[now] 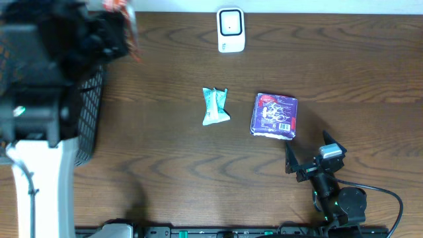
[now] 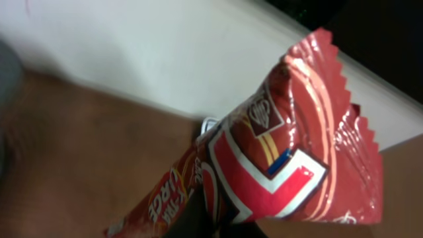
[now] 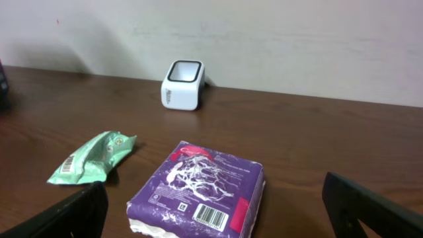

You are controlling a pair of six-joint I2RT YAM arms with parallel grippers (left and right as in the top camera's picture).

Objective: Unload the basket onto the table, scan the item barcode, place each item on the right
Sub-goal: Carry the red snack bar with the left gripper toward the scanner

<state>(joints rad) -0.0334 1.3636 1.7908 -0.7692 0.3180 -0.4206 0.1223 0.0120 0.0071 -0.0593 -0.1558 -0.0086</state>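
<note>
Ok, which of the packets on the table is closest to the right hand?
The purple packet, lying just ahead of the right hand; the green packet sits farther left.

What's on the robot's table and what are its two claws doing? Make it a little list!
left gripper: shut on red snack packet
right gripper: open, empty, near purple pack, not touching
purple pack: flat, barcode facing up
green packet: lying left of purple pack
scanner: white, at far table edge
basket: grey, left side
</note>
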